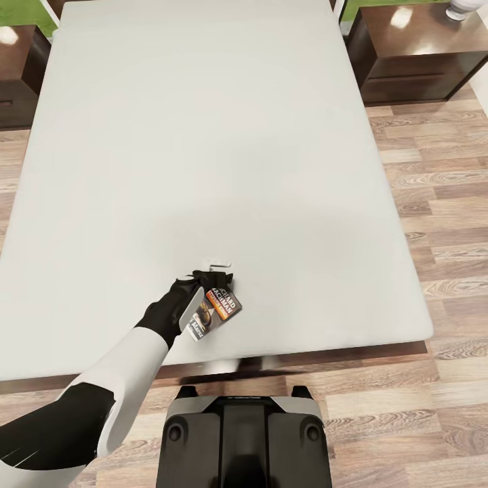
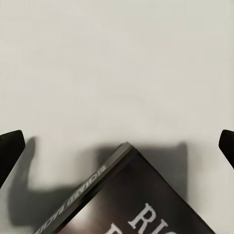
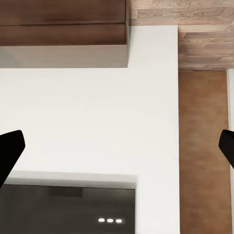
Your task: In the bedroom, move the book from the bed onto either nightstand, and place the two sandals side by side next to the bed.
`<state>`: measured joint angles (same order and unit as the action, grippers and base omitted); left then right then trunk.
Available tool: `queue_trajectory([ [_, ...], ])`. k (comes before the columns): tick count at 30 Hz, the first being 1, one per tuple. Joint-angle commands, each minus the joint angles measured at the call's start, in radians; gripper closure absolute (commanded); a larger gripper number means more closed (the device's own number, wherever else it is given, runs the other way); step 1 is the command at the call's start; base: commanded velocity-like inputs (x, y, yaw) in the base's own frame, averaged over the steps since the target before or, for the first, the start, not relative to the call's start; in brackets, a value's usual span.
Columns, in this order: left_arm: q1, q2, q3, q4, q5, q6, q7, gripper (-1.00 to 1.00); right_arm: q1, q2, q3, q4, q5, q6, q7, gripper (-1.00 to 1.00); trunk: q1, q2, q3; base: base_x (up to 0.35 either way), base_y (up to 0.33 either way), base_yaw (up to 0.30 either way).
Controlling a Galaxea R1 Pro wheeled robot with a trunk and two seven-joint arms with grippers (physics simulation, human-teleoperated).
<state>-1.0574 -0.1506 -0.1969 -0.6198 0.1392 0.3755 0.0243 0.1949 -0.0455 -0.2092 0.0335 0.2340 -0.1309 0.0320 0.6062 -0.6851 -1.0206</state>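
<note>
The book [image 1: 217,310], dark with an orange band and white lettering, lies near the front edge of the pale-grey bed [image 1: 203,135]. My left gripper [image 1: 213,272] hovers right over its far end. In the left wrist view the gripper [image 2: 117,146] is open, its black fingertips [image 2: 10,148] spread wide, and the book's corner [image 2: 141,195] sits between them, casting a shadow on the mattress. I cannot see either finger touching it. In the right wrist view my right gripper [image 3: 117,146] is open with nothing in it. The sandals are out of view.
A dark-brown nightstand [image 1: 413,54] stands at the bed's far right, with a white object [image 1: 468,7] on its top. The other nightstand [image 1: 17,74] is at the far left. Wood-plank floor [image 1: 440,203] runs along the bed's right side. My base [image 1: 244,440] is against the bed's foot.
</note>
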Motion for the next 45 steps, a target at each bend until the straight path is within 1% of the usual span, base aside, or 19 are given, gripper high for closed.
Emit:
queue_trajectory([
  [1,0.0,0.0,-0.002,-0.001,0.01,0.005,0.003,-1.0,0.0,-0.001,-0.009,0.002,0.007,-0.006,0.003,-1.0,0.0,-0.001,-0.001,0.0,0.0,0.0],
  [19,-0.001,-0.001,-0.003,-0.001,0.011,-0.001,0.03,-1.0,0.0,-0.001,-0.009,0.002,0.007,-0.006,0.003,-1.0,0.0,-0.001,-0.001,0.0,0.0,0.0],
  [32,0.0,-0.001,-0.003,-0.001,0.011,-0.01,0.033,-1.0,0.0,-0.001,-0.009,0.002,0.008,-0.006,0.003,-1.0,0.0,-0.001,-0.001,0.0,0.0,0.0],
  [45,0.0,-0.001,-0.002,0.001,0.011,-0.041,0.034,-1.0,0.0,-0.001,-0.009,0.002,0.008,-0.006,0.002,-1.0,0.0,-0.001,-0.001,-0.012,-0.027,0.0],
])
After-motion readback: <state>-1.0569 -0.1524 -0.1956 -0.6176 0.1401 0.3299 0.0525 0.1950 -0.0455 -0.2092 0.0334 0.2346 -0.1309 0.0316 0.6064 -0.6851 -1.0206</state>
